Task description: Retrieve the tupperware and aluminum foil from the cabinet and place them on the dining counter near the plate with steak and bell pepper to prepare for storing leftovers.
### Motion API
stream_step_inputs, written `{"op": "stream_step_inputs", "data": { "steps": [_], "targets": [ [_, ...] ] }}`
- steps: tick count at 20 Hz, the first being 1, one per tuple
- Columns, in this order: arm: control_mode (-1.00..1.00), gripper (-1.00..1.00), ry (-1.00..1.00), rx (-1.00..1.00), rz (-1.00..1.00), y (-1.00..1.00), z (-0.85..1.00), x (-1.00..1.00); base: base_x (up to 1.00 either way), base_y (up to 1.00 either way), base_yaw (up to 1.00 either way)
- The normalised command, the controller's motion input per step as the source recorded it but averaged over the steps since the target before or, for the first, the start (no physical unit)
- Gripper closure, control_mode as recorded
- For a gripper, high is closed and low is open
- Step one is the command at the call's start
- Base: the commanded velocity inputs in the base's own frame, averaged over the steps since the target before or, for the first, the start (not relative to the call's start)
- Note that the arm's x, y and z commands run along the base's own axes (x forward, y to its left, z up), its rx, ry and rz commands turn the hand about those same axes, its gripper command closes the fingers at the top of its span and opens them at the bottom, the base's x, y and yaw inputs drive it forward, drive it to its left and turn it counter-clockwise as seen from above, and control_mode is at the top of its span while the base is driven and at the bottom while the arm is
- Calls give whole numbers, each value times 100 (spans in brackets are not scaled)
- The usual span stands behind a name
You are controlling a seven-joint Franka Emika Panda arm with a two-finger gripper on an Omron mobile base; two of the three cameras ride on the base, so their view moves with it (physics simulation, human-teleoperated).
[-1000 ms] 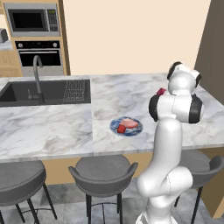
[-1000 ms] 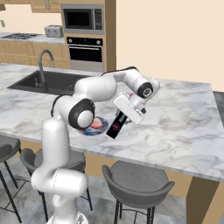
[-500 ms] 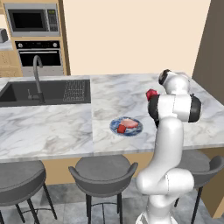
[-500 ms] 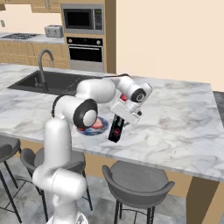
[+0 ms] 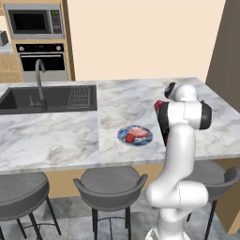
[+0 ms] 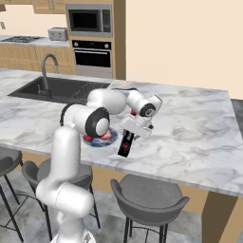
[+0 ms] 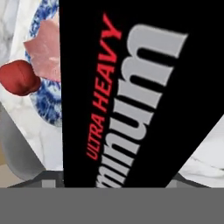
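From the left base view, my arm rises at the lower right and hides most of what I carry. The aluminum foil [image 5: 161,119] peeks out as a dark strip with a red end at the arm's left edge, right of centre. The plate [image 5: 135,135] with steak and red pepper sits just left of it on the dining counter [image 5: 56,136]. The black sink [image 5: 47,98] and faucet [image 5: 40,82] lie in the upper left, well apart. Grey stools [image 5: 110,185] line the bottom edge.

In the right base view my gripper [image 6: 135,129] is at frame centre, with the foil box hanging from it, tilted, its black lower end low over the marble near the counter's front edge. I cannot tell whether that end touches. The plate is partly hidden behind my forearm, just left of the box.

In the hand view the box's black face with red and grey lettering covers the middle, the plate and a red pepper piece [image 7: 17,78] at upper left. The box lies between my fingers, and they grip it.

I judge the foil nearly delivered. The tupperware is not set down anywhere here, so that fetch remains. Nothing blocks the spot, though the plate is close.
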Motion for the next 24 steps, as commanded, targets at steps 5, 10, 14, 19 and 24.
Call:
{"op": "stream_step_inputs", "data": {
  "steps": [5,10,14,19,24],
  "targets": [
    [-100,100,-1,1,6,-5,-53,62,0,0,0],
    [-100,100,-5,0,9,7,-57,50,0,0,0],
    [-100,-100,-5,0,9,6,-52,50,0,0,0],
    [-100,-100,-14,-1,6,0,-24,15,0,0,0],
    [-100,-100,-48,-20,-2,33,0,-47,0,0,0]
  ]
}}
